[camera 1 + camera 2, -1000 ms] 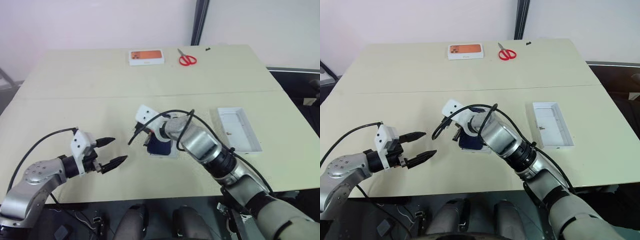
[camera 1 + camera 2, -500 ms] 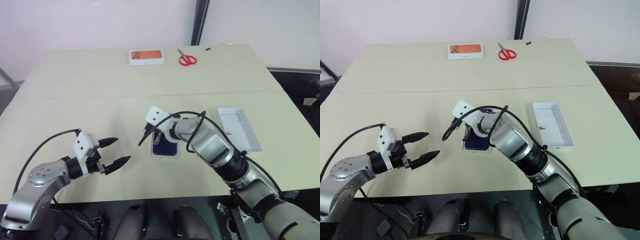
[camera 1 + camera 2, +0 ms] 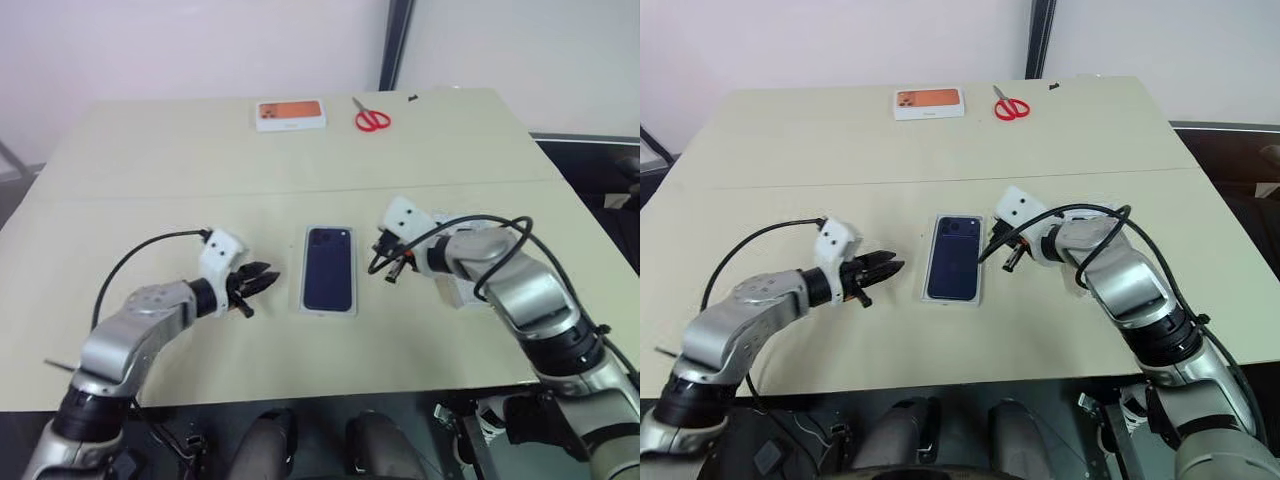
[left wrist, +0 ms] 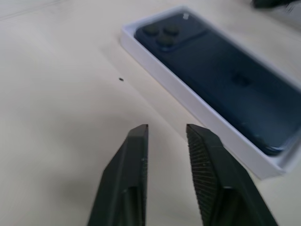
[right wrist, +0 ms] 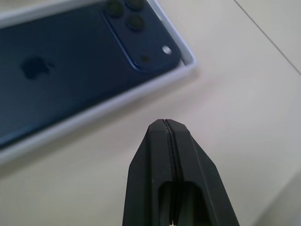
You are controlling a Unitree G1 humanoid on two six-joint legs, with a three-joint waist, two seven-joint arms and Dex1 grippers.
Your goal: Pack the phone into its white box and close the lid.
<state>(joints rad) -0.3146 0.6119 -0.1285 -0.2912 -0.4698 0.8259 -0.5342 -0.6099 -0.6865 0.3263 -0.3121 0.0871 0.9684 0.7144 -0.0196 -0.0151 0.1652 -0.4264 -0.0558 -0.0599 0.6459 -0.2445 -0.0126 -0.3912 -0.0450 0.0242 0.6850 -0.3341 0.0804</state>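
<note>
- Beige worktop [image 3: 150, 180] fills the scene; a box with an orange phone picture [image 3: 292, 114] and red scissors [image 3: 373, 119] lie at its far edge.
- Phone [image 3: 329, 281] lies back up in the white box [image 3: 327, 311], at the middle of the worktop, between the 2 arms.
- Left claw [image 3: 262, 282] is beside the box's left side, apart from it, its fingers [image 4: 135, 160] with a narrow gap and holding nothing.
- Right claw [image 3: 1008, 262] is beside the box's right side, fully closed and empty.
- Lid is behind the right arm; I cannot place it exactly.
- Task is about half done: the lid is not yet on.
- Risk: the claws are near, so a low sweep could push the box or tilt the phone; a skewed lid could jam on the rim.
</note>
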